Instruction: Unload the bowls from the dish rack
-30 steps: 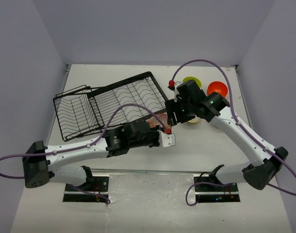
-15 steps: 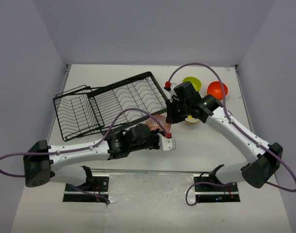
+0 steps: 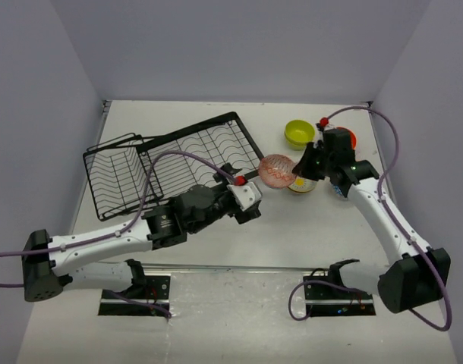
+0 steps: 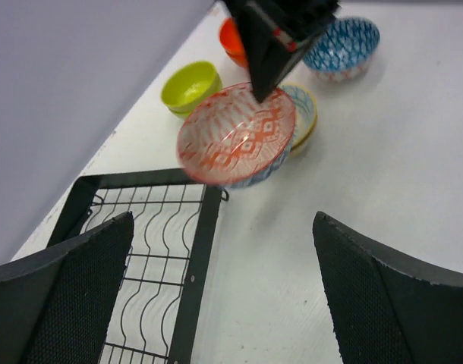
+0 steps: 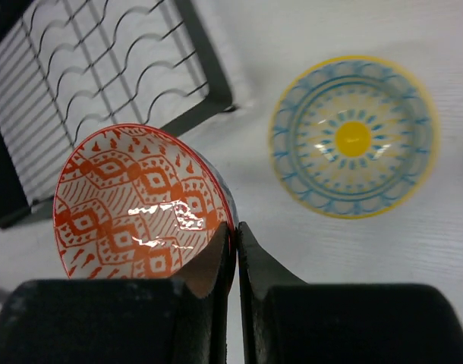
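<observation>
My right gripper is shut on the rim of the red-and-white patterned bowl. It holds this bowl tilted in the air just right of the black wire dish rack. Below it the cream bowl with a yellow rim and yellow centre sits on the table. The left gripper is open and empty, raised by the rack's corner, facing the held bowl. Behind stand a lime green bowl, an orange-red bowl and a blue-and-white bowl.
The rack lies at an angle across the left half of the white table, its smaller basket at the far left end. The lime green bowl stands near the back edge. Grey walls close in the table on three sides.
The left gripper has let go of the red-and-white bowl and opened wide, drawing back slightly. The right gripper has shut on the bowl's rim and carried it to the right.
</observation>
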